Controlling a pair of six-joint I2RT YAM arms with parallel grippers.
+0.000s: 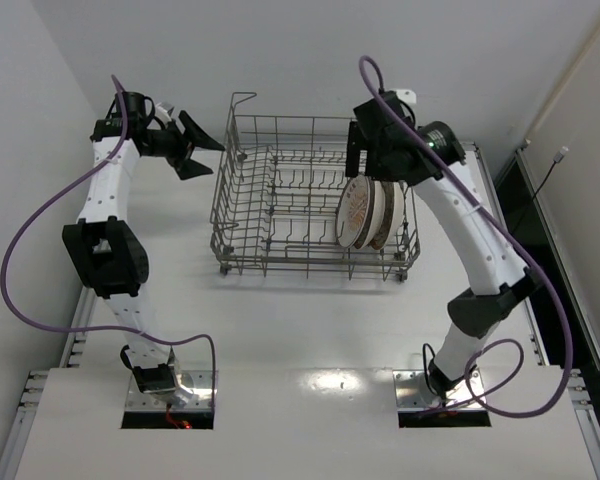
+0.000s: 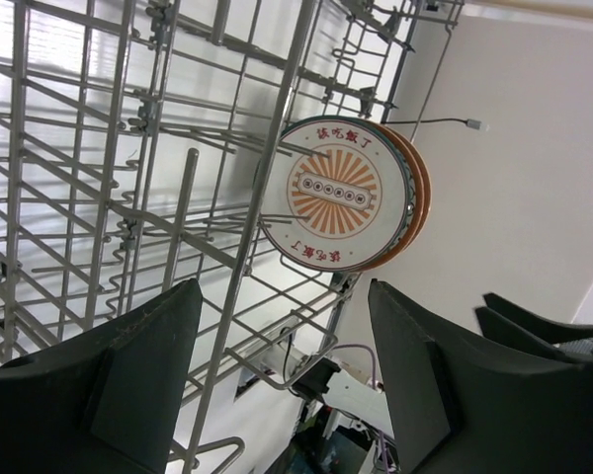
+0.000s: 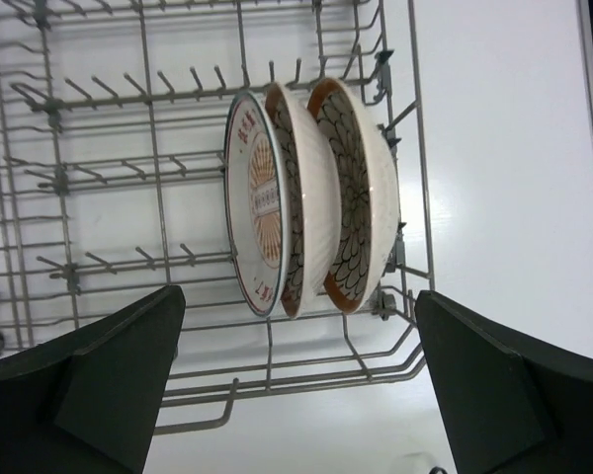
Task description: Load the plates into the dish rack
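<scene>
Right now all 3 plates (image 1: 363,215) stand on edge, packed side by side between the tines at the right end of the dish rack (image 1: 242,190), which sits on the table (image 1: 300,320). The white one with the orange motif (image 3: 252,217) faces the rack's open left part. Your right hand (image 1: 358,150) hangs directly over them, fingers wide apart and holding nothing, so the plates lie straight below it. Your left hand (image 1: 202,155), also spread and empty, sits outside the rack's left end, well apart from them. I'd judge loading finished: lift the right hand straight up, clear of the wires.
</scene>
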